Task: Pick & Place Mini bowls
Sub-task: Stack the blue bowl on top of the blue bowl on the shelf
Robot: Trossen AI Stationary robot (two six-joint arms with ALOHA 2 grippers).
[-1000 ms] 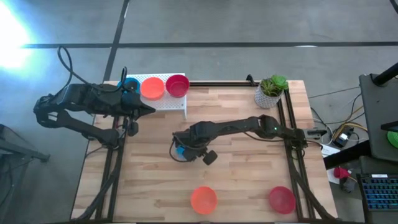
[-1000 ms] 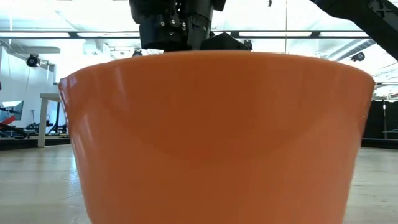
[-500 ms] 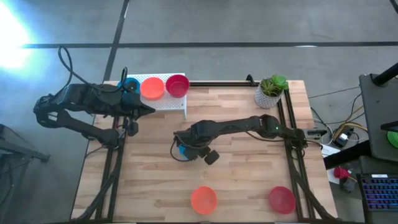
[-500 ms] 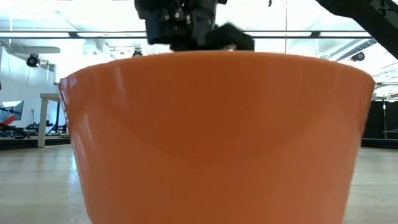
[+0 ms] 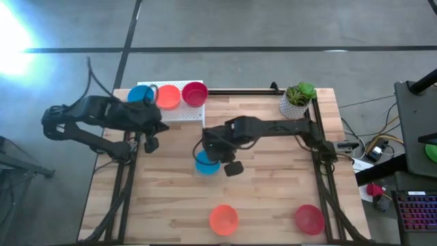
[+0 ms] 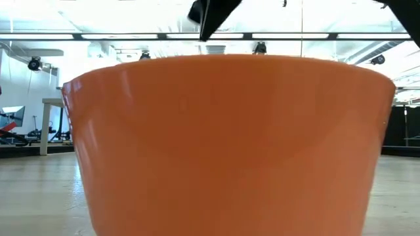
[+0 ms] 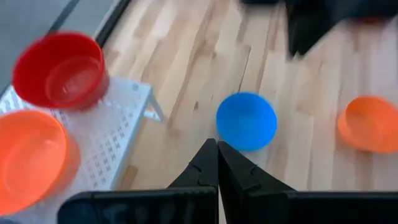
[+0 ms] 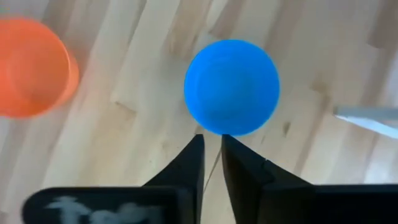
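A blue mini bowl (image 5: 206, 163) (image 8: 231, 87) sits on its base on the wooden table, mid-table. My right gripper (image 8: 211, 140) (image 5: 218, 152) hangs above it, beside its rim, shut but for a thin slit, touching nothing. My left gripper (image 7: 217, 147) (image 5: 162, 128) is shut and empty, by the near edge of the white rack (image 5: 179, 112). On the rack stand a blue bowl (image 5: 141, 94), an orange bowl (image 5: 167, 97) and a red bowl (image 5: 194, 93). An orange bowl (image 5: 223, 219) and a red bowl (image 5: 309, 219) stand near the table's near edge.
A white pot with a green plant (image 5: 297, 100) stands at the far right corner. The low view is almost filled by the near orange bowl (image 6: 230, 144), with a dark piece of the right arm (image 6: 213, 10) above it. Bare wood lies between the blue bowl and the near bowls.
My right gripper has risen from the blue bowl on the table, leaving the low view almost entirely; the bowl now shows whole on the table. My left arm has drawn back from the rack toward the near edge, uncovering the blue bowl there.
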